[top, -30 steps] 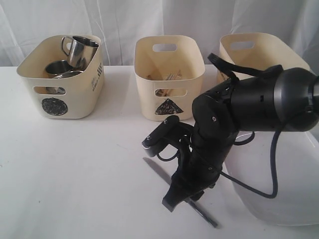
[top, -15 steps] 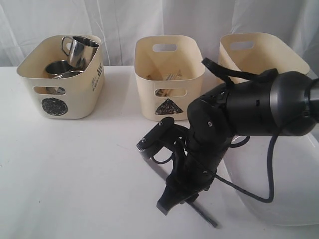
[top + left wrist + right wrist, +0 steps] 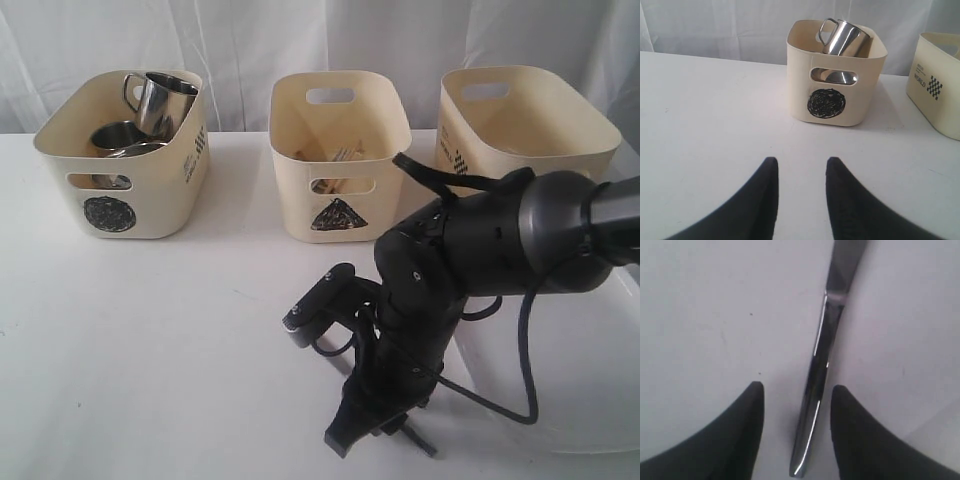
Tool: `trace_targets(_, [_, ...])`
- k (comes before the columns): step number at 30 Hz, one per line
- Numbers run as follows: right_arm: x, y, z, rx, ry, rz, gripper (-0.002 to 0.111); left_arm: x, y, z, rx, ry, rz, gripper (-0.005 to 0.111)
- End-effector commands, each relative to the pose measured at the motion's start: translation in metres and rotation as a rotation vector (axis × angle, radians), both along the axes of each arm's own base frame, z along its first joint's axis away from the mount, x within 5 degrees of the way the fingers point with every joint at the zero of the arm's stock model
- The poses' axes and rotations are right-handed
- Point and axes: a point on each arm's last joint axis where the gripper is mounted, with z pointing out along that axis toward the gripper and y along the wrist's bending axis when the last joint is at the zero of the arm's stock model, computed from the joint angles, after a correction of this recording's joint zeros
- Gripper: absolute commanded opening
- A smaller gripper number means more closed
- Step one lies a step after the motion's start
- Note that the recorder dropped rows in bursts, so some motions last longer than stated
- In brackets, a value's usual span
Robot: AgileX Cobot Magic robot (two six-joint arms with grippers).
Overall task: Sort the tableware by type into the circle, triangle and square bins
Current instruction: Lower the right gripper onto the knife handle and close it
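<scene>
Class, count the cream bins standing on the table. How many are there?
3, in a row: circle bin on the left, triangle bin in the middle, third bin on the right, its mark hidden.

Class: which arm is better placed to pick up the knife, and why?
Right. Its open fingers straddle the knife; the left arm's fingers hang empty, facing the circle bin.
</scene>
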Motion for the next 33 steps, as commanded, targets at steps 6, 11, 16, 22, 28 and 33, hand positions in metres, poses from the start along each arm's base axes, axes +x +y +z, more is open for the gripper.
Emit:
trace_targets(6, [0.001, 0.001, -0.002, 0.012, -0.016, -0.004, 0.041, 0.0, 0.0, -0.001, -0.013, 0.0, 0.001, 0.038])
trace_targets(11, [0.001, 0.001, -0.008, 0.0, 0.001, -0.004, 0.041, 0.0, 0.0, -0.001, -0.013, 0.0, 0.001, 0.038])
trace_targets(16, [0.002, 0.002, -0.015, -0.012, 0.019, -0.004, 0.041, 0.0, 0.0, -0.001, -0.013, 0.0, 0.001, 0.038])
trace_targets(22, [0.001, 0.001, -0.015, -0.018, 0.027, -0.004, 0.041, 0.0, 0.0, -0.001, -0.013, 0.0, 0.001, 0.038])
trace_targets(28, [0.001, 0.001, -0.015, -0.018, 0.027, -0.004, 0.041, 0.0, 0.0, -0.001, -0.013, 0.0, 0.001, 0.038])
trace_targets(33, [0.0, 0.0, -0.015, -0.023, 0.036, -0.004, 0.038, 0.0, 0.0, -0.001, -0.013, 0.0, 0.001, 0.038])
